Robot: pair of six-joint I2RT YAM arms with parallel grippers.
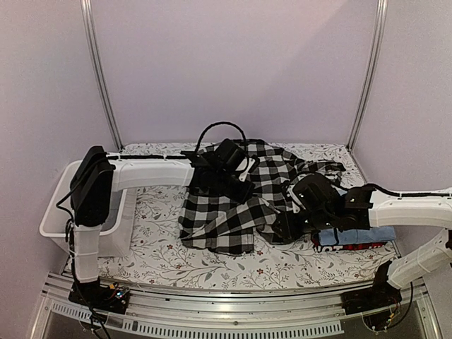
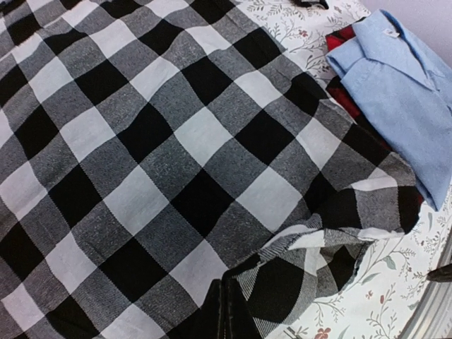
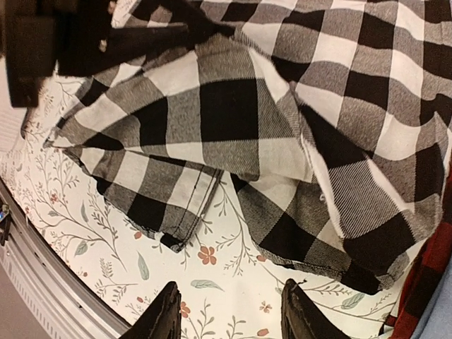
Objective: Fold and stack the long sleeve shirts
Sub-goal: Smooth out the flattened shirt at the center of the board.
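Note:
The black-and-white checked shirt (image 1: 236,205) lies crumpled in the middle of the table. My left gripper (image 1: 227,168) hovers over its far part; in the left wrist view its fingers (image 2: 226,314) are pressed together on a fold of the checked shirt (image 2: 176,141). My right gripper (image 1: 288,226) is at the shirt's near right edge. It stands open (image 3: 229,311) over bare floral cloth, just short of the checked hem (image 3: 296,233), with nothing between its fingers. The light blue collared shirt (image 2: 406,92) lies folded on the red-and-black shirt (image 2: 345,99) at the right, partly hidden under my right arm.
A white plastic tub (image 1: 55,212) stands at the left edge beside the left arm. A floral tablecloth (image 1: 162,247) covers the table, and a metal rail (image 1: 226,300) runs along its near edge. A black cable (image 1: 220,127) loops above the left wrist.

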